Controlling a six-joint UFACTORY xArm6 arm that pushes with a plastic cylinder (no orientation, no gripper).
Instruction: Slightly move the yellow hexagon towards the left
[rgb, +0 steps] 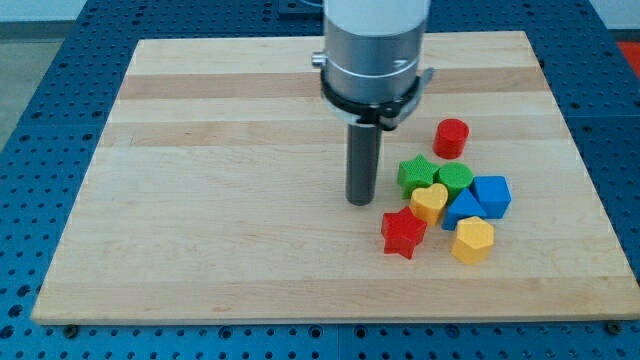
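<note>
The yellow hexagon (473, 240) lies at the lower right of the wooden board, at the bottom of a tight cluster of blocks. It touches the blue triangle (461, 209) above it. The red star (403, 232) is to its left with a small gap between them. My tip (360, 201) rests on the board left of the cluster, about a block's width left of the yellow heart (430, 202) and up-left of the red star. It touches no block.
The cluster also holds a green star (416, 174), a green cylinder (456, 179), a blue cube (491, 195) and a red cylinder (451, 137) standing apart above. The board's right edge (590, 180) is near. Blue perforated table surrounds the board.
</note>
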